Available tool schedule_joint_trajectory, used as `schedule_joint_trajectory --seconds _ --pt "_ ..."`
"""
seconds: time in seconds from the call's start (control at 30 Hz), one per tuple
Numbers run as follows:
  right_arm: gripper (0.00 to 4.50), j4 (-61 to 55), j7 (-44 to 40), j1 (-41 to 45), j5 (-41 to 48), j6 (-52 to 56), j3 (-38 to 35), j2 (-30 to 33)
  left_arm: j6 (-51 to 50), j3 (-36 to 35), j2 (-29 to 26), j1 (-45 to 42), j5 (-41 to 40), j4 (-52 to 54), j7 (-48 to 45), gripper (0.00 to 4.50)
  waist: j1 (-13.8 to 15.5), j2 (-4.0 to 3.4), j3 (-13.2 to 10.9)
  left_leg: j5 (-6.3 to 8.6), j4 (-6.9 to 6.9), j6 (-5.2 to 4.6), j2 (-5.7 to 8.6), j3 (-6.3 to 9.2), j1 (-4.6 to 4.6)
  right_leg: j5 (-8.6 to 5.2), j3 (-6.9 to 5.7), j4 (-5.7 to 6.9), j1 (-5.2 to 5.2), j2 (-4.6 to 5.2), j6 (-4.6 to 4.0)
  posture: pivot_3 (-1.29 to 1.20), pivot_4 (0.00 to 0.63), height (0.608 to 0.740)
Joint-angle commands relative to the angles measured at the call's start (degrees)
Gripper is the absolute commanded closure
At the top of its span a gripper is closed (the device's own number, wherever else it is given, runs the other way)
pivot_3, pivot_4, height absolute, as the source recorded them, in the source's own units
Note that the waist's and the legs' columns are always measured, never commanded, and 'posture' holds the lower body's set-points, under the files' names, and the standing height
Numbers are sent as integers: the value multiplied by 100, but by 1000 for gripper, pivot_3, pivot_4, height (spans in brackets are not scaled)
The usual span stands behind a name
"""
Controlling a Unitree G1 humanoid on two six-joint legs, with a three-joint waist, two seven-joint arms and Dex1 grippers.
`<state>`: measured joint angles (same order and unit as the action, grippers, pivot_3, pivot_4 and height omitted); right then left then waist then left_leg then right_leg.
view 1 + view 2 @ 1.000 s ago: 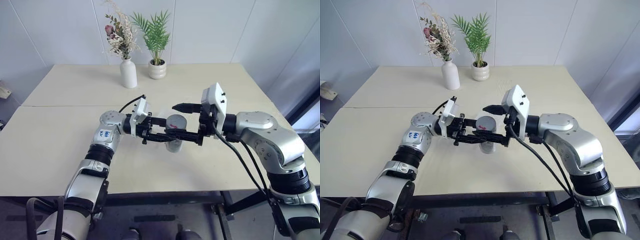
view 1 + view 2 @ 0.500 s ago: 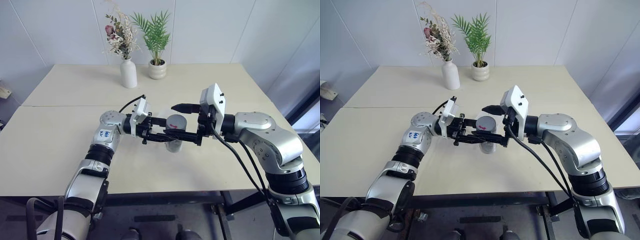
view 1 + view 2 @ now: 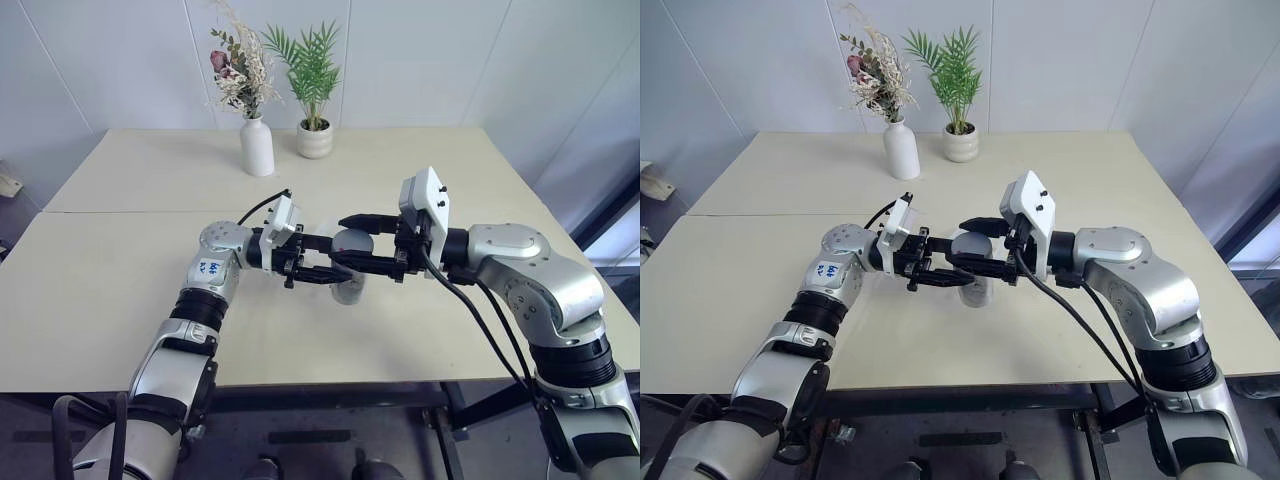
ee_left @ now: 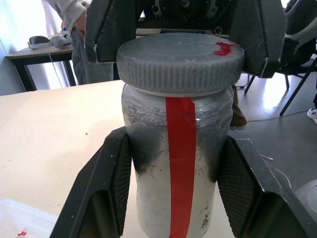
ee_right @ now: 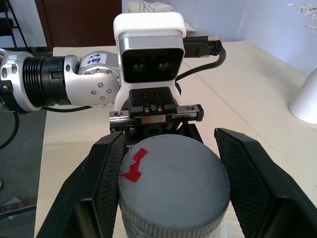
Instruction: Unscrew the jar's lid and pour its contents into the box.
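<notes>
The silvery-grey jar with a red stripe hangs upright above the middle of the table. My left gripper comes in from the left and is shut on the jar's body, one finger on each side. Reaching from the right, my right gripper is shut on the grey ribbed lid, which sits on the jar with a red mark on top. Its fingers press both sides of the lid's rim. A corner of the clear box lies on the table beside the jar.
A white vase with dried flowers and a white pot with a green plant stand at the far side of the beige table. A seam runs across the tabletop behind my arms.
My right gripper's fingers, spread wide around the lid before, have closed onto it. Both arms and the jar have stayed in place.
</notes>
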<state>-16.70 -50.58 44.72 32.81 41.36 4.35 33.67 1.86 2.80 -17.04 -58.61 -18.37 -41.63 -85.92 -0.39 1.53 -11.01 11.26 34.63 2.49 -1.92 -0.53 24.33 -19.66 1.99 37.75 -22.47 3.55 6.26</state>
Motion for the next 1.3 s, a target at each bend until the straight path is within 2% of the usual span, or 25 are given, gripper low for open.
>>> schedule_joint_trajectory --seconds 0.03,0.67,1.3 --pt "1948 4 -125 301 98 -152 -244 58 37 3 5 -28 -22 122 -116 2394 0 0 0 0 0 0 0 0 0 0 0 0 0 0 0 0 150 740" --pt "1948 538 -624 904 51 -421 -477 135 -28 17 86 99 -7 190 -160 2394 -4 0 0 0 1 0 0 -1 0 0 0 1 0 0 0 0 150 740" --pt "1948 678 -861 1079 159 -620 -658 161 -83 74 50 325 -1 422 -171 2394 -3 0 0 0 2 0 0 -1 0 0 0 1 0 0 1 0 150 740"
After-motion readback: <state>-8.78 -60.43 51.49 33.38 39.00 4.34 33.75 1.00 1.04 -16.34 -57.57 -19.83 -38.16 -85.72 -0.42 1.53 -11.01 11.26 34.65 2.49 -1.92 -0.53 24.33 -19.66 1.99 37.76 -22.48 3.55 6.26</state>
